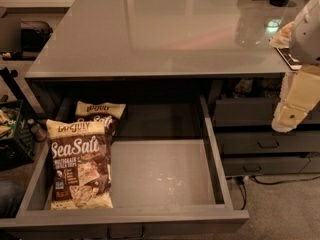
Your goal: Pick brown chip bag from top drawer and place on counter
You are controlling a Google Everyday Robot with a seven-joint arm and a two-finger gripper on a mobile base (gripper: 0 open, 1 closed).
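Cream pincer (286, 120) at right, grey counter (165, 34), dark grey top drawer (216, 151), brown chip bag (80, 166) banded cream, lettered white.

counter (165, 29): smooth, glossy, reflective. drawer (165, 174): matt, floor smooth. front bag (80, 166): printed film, slight sheen, crinkled. gripper (288, 120), far right below counter edge: cream shell, looks matt plastic.

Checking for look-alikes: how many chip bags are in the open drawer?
2. The front bag lies at the drawer's front left; the rear bag sits behind it, partly covered. The tool hangs at right, outside the drawer.
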